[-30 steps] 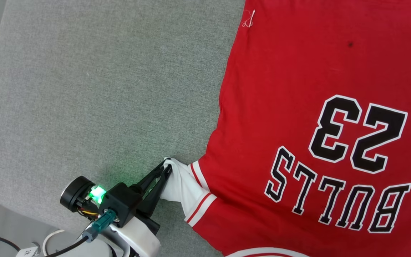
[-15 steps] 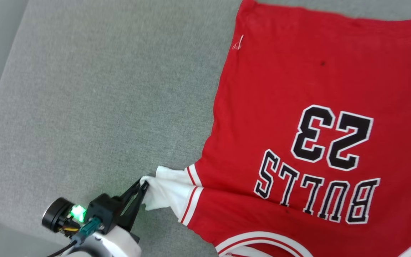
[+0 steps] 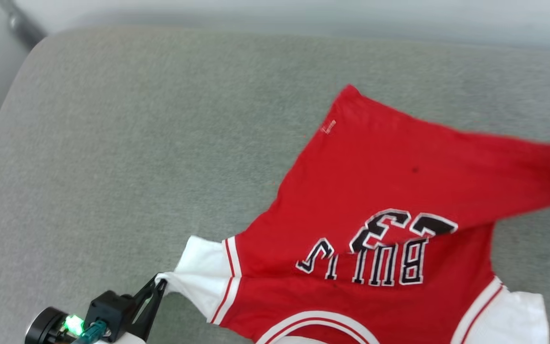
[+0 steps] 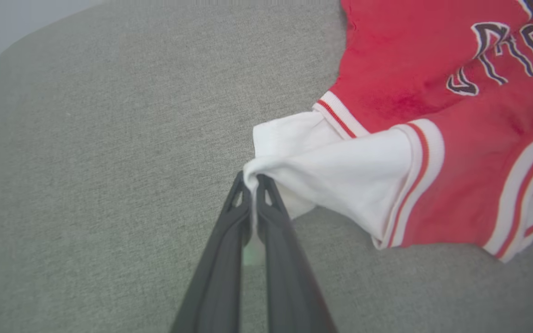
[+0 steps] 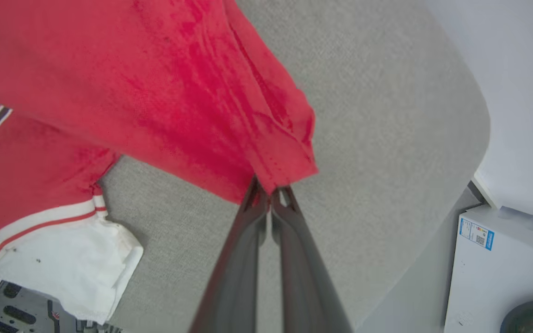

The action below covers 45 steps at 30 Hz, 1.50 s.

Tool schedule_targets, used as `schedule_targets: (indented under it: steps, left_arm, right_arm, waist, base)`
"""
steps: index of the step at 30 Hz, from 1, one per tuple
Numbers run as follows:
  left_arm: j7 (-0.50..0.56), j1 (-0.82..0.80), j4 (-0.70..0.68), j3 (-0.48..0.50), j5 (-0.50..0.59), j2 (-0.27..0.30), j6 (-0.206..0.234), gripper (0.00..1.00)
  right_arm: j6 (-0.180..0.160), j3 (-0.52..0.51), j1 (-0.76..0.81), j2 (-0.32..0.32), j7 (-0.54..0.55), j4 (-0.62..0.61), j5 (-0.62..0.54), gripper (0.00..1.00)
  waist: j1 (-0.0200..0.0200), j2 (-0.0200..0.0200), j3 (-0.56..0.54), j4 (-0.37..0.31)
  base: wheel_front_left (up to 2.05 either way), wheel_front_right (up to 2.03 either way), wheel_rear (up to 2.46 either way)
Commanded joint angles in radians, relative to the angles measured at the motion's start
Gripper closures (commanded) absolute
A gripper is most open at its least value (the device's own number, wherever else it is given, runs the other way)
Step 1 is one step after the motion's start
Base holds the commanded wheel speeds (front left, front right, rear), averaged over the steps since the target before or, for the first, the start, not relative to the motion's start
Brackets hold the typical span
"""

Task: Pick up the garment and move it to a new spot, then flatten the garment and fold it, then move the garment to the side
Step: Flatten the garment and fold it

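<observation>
The soft red garment (image 3: 375, 191) lies creased on the grey woven surface (image 3: 136, 143). The left gripper (image 4: 251, 182) pinches its white sleeve (image 4: 340, 171); the right gripper (image 5: 270, 190) is clamped on a bunched red hem corner.

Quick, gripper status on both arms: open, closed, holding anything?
Left gripper: closed, holding the shirt by its white sleeve.
Right gripper: closed, holding the shirt's red edge.

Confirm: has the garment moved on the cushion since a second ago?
Yes. The camera shifted too, but against the cushion the garment has lifted on the robot's right side and drawn in, creasing across its print.
</observation>
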Motion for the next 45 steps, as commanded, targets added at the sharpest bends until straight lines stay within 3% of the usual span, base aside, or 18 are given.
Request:
schedule_targets:
  steps: [1, 6, 9, 19, 20, 21, 22, 23, 24, 29, 30, 35, 40, 45]
  left_arm:
    - [-0.006, 0.017, -0.002, 0.005, -0.007, 0.006, 0.009, 1.00]
    - [-0.011, 0.052, -0.008, 0.011, -0.022, 0.019, 0.015, 1.00]
    - [-0.011, 0.067, -0.009, 0.017, -0.028, 0.023, 0.018, 1.00]
    - [-0.015, 0.098, 0.004, 0.029, -0.036, 0.019, 0.010, 1.00]
    - [-0.016, 0.097, 0.005, 0.027, -0.034, 0.017, 0.007, 1.00]
    - [-0.016, 0.095, 0.006, 0.027, -0.032, 0.015, 0.006, 1.00]
    - [-0.016, 0.094, 0.008, 0.027, -0.031, 0.014, 0.004, 1.00]
    - [-0.016, 0.095, 0.009, 0.028, -0.031, 0.013, 0.004, 1.00]
    - [-0.016, 0.095, 0.010, 0.027, -0.030, 0.013, 0.003, 1.00]
    - [-0.017, 0.094, 0.010, 0.024, -0.026, 0.010, -0.001, 1.00]
    - [-0.014, 0.084, 0.007, 0.021, -0.020, 0.004, -0.001, 1.00]
    - [-0.001, 0.049, 0.005, 0.014, 0.000, -0.009, -0.014, 1.00]
    - [0.008, 0.009, 0.005, 0.010, 0.021, -0.028, -0.020, 1.00]
    - [0.011, -0.024, 0.012, 0.007, 0.036, -0.052, -0.028, 1.00]
  right_arm:
    - [-0.001, 0.005, 0.048, -0.028, -0.017, -0.017, 0.015, 1.00]
    - [-0.001, 0.019, 0.262, -0.129, -0.093, -0.053, 0.084, 1.00]
    - [-0.001, 0.034, 0.407, -0.156, -0.150, -0.048, 0.121, 1.00]
    - [-0.001, 0.017, 0.756, -0.103, -0.322, 0.008, 0.144, 1.00]
    - [-0.001, 0.004, 0.766, -0.093, -0.334, 0.013, 0.135, 0.93]
    - [-0.001, -0.007, 0.773, -0.083, -0.338, 0.018, 0.129, 0.69]
    - [-0.001, -0.026, 0.772, -0.076, -0.345, 0.019, 0.122, 0.58]
    - [-0.001, -0.050, 0.763, -0.070, -0.354, 0.019, 0.113, 0.04]
    - [-0.001, -0.074, 0.751, -0.065, -0.360, 0.019, 0.109, 0.00]
    - [-0.001, -0.192, 0.692, -0.062, -0.378, -0.009, 0.074, 0.00]
    - [-0.001, -0.269, 0.638, -0.061, -0.358, -0.048, 0.059, 0.00]
    - [-0.001, -0.331, 0.515, -0.062, -0.259, -0.140, 0.034, 0.00]
    - [-0.001, -0.280, 0.363, -0.012, -0.099, -0.203, -0.003, 0.00]
    - [-0.001, -0.172, 0.210, 0.095, 0.036, -0.171, -0.064, 0.00]
  waist:
    - [0.0001, 0.0000, -0.045, -0.049]
    - [0.0001, 0.0000, -0.071, -0.088]
    - [0.0001, 0.0000, -0.078, -0.103]
    - [0.0001, 0.0000, -0.091, -0.133]
    - [0.0001, 0.0000, -0.090, -0.134]
    - [0.0001, 0.0000, -0.090, -0.135]
    - [0.0001, 0.0000, -0.092, -0.137]
    - [0.0001, 0.0000, -0.093, -0.139]
    - [0.0001, 0.0000, -0.095, -0.140]
    - [0.0001, 0.0000, -0.098, -0.136]
    - [0.0001, 0.0000, -0.094, -0.123]
    - [0.0001, 0.0000, -0.065, -0.093]
    - [0.0001, 0.0000, -0.022, -0.061]
    - [0.0001, 0.0000, 0.019, -0.029]
  base:
    - [0.00, 0.00, 0.00]
    - [0.00, 0.00, 0.00]
    - [0.00, 0.00, 0.00]
    - [0.00, 0.00, 0.00]
    - [0.00, 0.00, 0.00]
    - [0.00, 0.00, 0.00]
    - [0.00, 0.00, 0.00]
    - [0.00, 0.00, 0.00]
    - [0.00, 0.00, 0.00]
    - [0.00, 0.00, 0.00]
    - [0.00, 0.00, 0.00]
    - [0.00, 0.00, 0.00]
    - [0.00, 0.00, 0.00]
    - [0.00, 0.00, 0.00]
